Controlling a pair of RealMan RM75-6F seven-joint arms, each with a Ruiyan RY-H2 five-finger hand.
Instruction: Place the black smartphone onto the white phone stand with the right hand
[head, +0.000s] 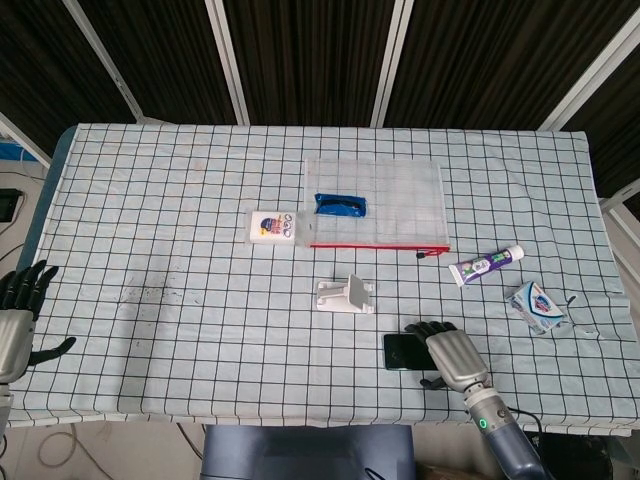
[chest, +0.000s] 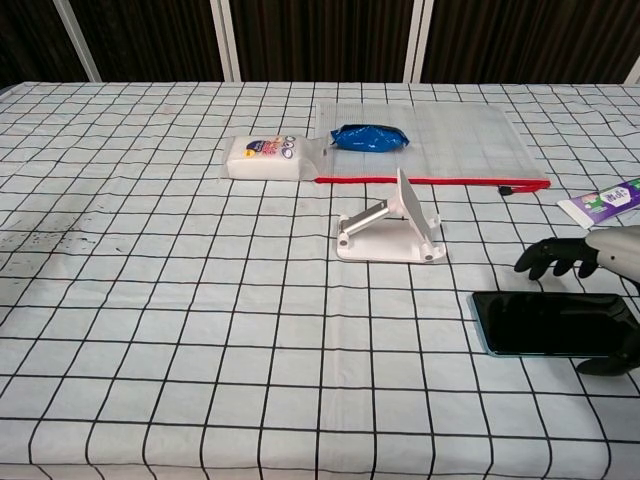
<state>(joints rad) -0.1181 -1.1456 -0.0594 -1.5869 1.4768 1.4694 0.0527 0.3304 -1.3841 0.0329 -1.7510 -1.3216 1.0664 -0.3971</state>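
Note:
The black smartphone (head: 400, 351) (chest: 545, 324) lies flat on the checked cloth, to the right of and nearer than the white phone stand (head: 346, 296) (chest: 393, 232). My right hand (head: 453, 357) (chest: 592, 262) hovers over the phone's right part with its fingers spread and holds nothing; its thumb sits at the phone's near edge. In the head view it hides the right part of the phone. My left hand (head: 17, 320) is held open at the table's left edge, far from both objects.
A clear zip pouch (head: 376, 203) with a blue pack (head: 340, 205) on it lies behind the stand. A white tissue pack (head: 272, 226) sits left of it. A toothpaste tube (head: 486, 265) and a small blue-white packet (head: 537, 304) lie at the right.

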